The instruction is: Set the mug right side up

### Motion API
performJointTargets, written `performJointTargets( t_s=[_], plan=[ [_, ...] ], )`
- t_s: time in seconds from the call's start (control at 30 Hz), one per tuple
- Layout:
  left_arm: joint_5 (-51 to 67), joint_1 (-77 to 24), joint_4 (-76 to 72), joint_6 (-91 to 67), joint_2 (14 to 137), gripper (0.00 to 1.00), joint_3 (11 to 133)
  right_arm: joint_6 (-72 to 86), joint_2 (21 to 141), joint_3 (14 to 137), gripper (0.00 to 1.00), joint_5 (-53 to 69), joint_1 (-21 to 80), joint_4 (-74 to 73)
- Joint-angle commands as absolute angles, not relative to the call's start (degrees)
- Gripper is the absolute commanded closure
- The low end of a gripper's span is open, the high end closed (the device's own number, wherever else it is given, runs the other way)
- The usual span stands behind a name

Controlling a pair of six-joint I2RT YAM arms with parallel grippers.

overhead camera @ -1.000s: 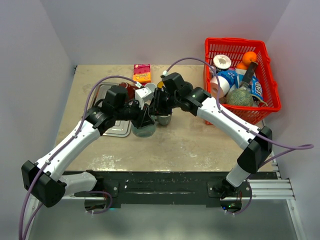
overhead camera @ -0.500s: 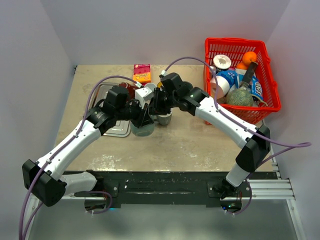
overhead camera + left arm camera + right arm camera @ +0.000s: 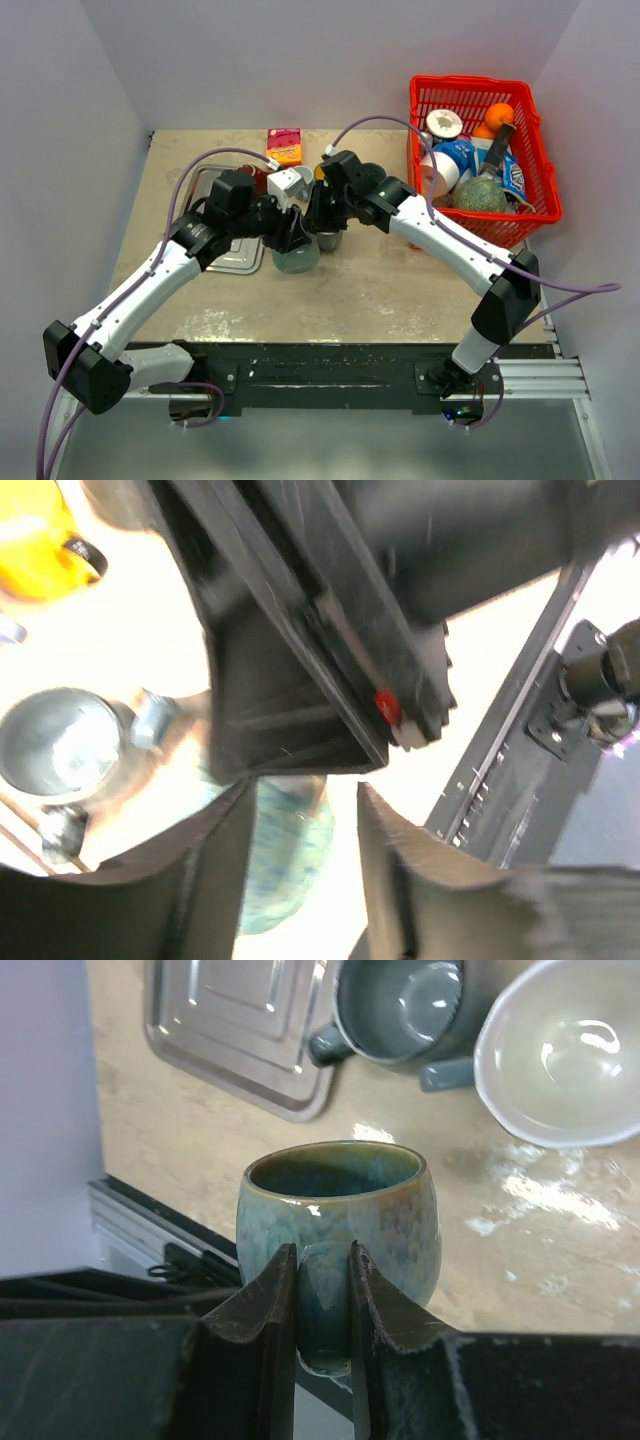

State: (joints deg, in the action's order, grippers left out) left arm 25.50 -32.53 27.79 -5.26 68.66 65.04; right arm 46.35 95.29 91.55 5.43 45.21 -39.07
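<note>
The blue-green glazed mug (image 3: 340, 1210) fills the middle of the right wrist view, its mouth toward the top of that view. My right gripper (image 3: 323, 1310) is shut on the mug's handle, one finger on each side. From above, the mug (image 3: 296, 258) hangs between the two arms, with the right gripper (image 3: 318, 228) coming in from the right. My left gripper (image 3: 305, 870) is open; the mug (image 3: 285, 850) shows blurred in its gap, close to the left finger (image 3: 215, 880). Seen from above, the left gripper (image 3: 288, 234) sits right above the mug.
A steel tray (image 3: 222, 262) lies at the left, with a grey mug (image 3: 400, 1005) and a white bowl (image 3: 570, 1050) beside it. A juice box (image 3: 284, 146) stands at the back. The red basket (image 3: 470, 80) of groceries fills the right rear.
My left gripper has opened and let go of the mug. My right gripper's fingers have closed tighter on the handle. Both arms have shifted only slightly.
</note>
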Motion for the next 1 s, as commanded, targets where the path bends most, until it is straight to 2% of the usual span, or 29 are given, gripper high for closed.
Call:
performJointTargets(
  t_s=[0.0, 0.43, 0.67, 0.97],
  plan=[
    [24.1, -31.9, 18.4, -5.3, 67.6, 0.46, 67.5, 46.5, 90.5, 92.3, 1.00, 7.0, 46.9, -39.3],
    [23.4, -31.8, 20.1, -4.2, 66.5, 0.24, 68.8, 42.5, 84.0, 91.4, 1.00, 0.6, 44.4, -45.5],
    [23.9, -31.8, 20.0, -3.6, 64.8, 0.17, 69.7, 38.3, 78.5, 88.2, 1.00, -7.9, 41.3, -48.8],
    [18.3, -31.8, 21.5, -5.5, 66.0, 0.14, 72.2, 32.9, 71.0, 73.2, 1.00, -22.6, 37.9, -33.5]
  ],
)
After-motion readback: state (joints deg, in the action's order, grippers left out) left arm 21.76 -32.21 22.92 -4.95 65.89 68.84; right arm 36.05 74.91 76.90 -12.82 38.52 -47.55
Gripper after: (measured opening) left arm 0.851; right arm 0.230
